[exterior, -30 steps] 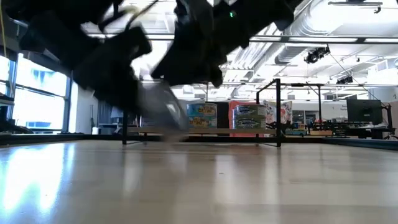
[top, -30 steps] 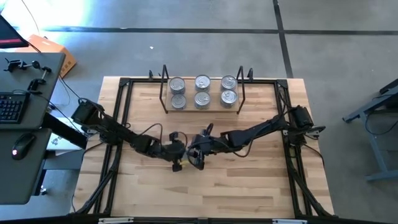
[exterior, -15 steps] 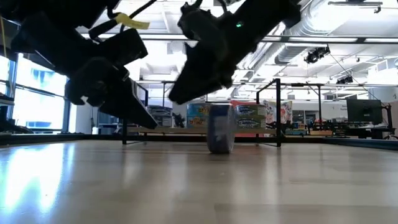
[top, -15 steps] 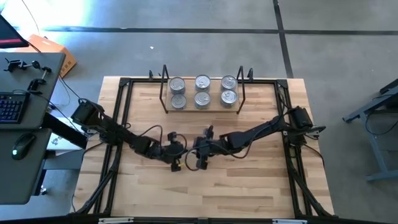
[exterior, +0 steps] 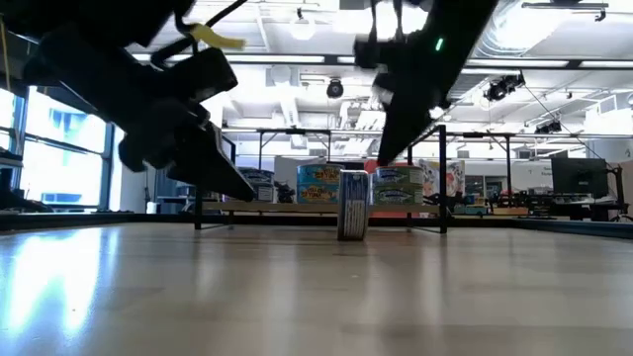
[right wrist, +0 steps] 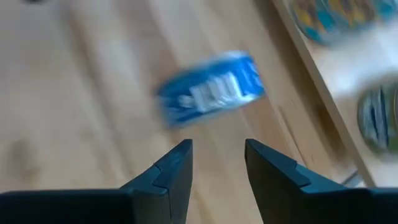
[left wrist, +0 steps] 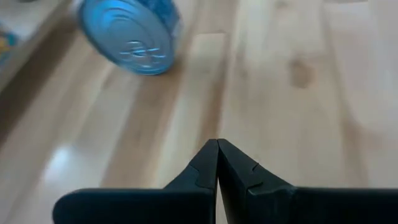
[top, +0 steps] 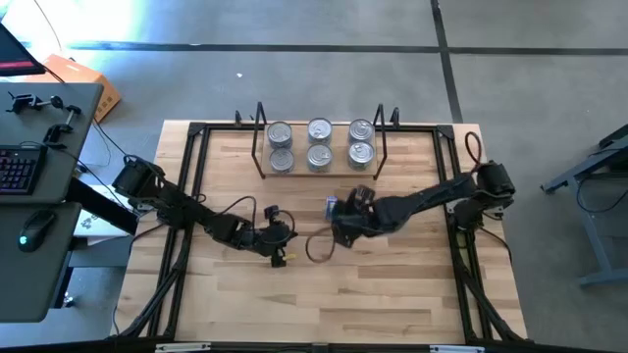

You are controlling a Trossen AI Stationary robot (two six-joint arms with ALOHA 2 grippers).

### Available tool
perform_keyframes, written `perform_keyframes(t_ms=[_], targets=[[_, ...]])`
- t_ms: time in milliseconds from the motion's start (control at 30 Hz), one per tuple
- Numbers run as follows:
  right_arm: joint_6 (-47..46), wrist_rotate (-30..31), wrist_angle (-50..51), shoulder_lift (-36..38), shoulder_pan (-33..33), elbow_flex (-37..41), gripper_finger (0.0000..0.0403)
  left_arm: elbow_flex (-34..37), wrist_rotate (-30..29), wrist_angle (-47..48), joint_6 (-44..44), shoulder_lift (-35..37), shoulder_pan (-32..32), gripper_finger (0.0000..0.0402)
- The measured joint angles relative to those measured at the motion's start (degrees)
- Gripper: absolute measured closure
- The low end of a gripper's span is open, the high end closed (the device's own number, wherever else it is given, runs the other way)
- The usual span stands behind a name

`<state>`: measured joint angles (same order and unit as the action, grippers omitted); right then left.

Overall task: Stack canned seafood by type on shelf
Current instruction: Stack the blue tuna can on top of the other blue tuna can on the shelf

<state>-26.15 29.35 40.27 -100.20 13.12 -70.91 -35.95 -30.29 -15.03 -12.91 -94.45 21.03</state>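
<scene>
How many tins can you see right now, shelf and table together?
7. Six lids show on the shelf, in three columns of two; more may sit stacked beneath. One blue tin stands on edge on the table.

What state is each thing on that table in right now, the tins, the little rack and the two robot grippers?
Loose blue tin: on edge on the table, held by neither gripper.
Shelf: upright at the table's far side, carrying tins.
Shelved tins: six lids showing, three columns of two.
Left gripper: shut, empty, near the loose tin.
Right gripper: open, empty, pointed at the loose tin.
</scene>
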Motion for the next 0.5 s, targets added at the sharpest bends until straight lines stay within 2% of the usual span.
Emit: perform_keyframes(t_ms=[100,233,400,500], targets=[[-3.9,-0.5,-3.1,-0.8,-3.0,3.3,0.0263,0.0,-1.8,-0.2,0.0,0.0,-1.3,0.0401],[-3.3,-4.7,-14.6,-2.3,-5.6,7.7,0.0263,0.1,-2.1,-0.5,1.6,0.0,-2.0,0.0401],[3.5,-16.1,-31.6,-2.8,-6.0,10.3,0.0263,0.1,-2.2,-1.4,3.0,1.5,-0.6,0.0401],[6.9,-21.0,-33.4,-2.8,-4.7,9.9,0.0263,0.1,-2.5,-1.2,3.1,3.8,0.5,0.0401]])
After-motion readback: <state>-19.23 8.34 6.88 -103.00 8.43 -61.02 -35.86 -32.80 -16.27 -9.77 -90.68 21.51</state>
